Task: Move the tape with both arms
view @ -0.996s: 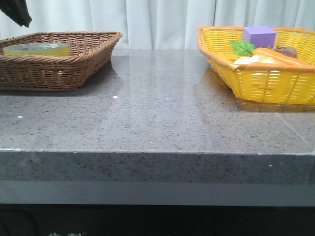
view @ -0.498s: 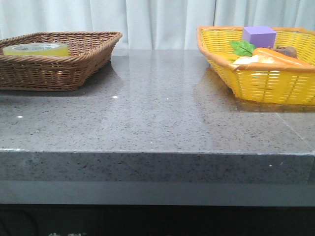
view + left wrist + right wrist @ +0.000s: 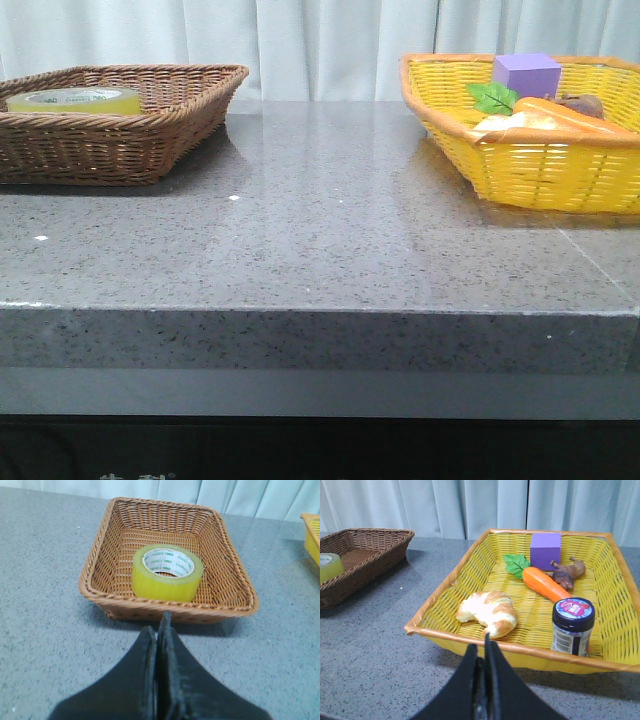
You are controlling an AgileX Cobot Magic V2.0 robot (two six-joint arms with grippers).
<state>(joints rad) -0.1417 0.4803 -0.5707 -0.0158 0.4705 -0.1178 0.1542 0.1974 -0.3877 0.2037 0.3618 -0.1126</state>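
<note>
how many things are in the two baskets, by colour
Yellow: 1, tape
Purple: 1, cube
Orange: 1, carrot
Brown: 1, toy animal
Golden: 1, croissant
Dark: 1, jar
Total: 6. The tape is in the brown basket, the rest in the yellow basket.

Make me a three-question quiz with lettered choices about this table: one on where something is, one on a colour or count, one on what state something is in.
1. Where is the tape?
A. brown basket
B. yellow basket
C. bare tabletop

2. What colour is the cube?
A. green
B. purple
C. red

3. How is the left pincer?
A. wide open
B. gripping the tape
C. closed, empty

Answers:
1 A: the roll lies flat inside the wicker.
2 B: it sits purple beside the carrot.
3 C: its fingers meet, short of the basket.
</note>
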